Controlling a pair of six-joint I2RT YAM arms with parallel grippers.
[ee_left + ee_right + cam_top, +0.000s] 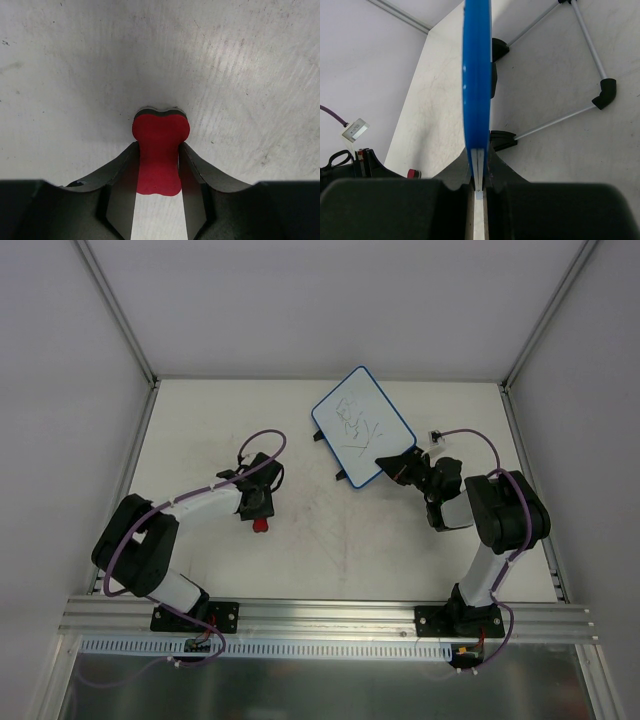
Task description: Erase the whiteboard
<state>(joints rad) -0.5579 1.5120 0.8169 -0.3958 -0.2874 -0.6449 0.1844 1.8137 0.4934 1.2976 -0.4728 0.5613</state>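
Note:
The whiteboard (362, 425), white with a blue rim and dark scribbles, is at the back middle of the table. My right gripper (397, 462) is shut on its near right corner. In the right wrist view the blue rim (477, 75) runs edge-on into the closed gripper (479, 156), with two black feet (502, 140) on its right side. My left gripper (260, 508) is shut on the waist of the small red bow-shaped eraser (260, 525), low at the table. In the left wrist view the eraser (160, 135) sits between the fingers (192, 165).
White walls with metal frame posts enclose the table (230, 420) on three sides. An aluminium rail (330, 615) runs along the near edge by the arm bases. A small white tag (437, 437) on a cable lies near the right arm.

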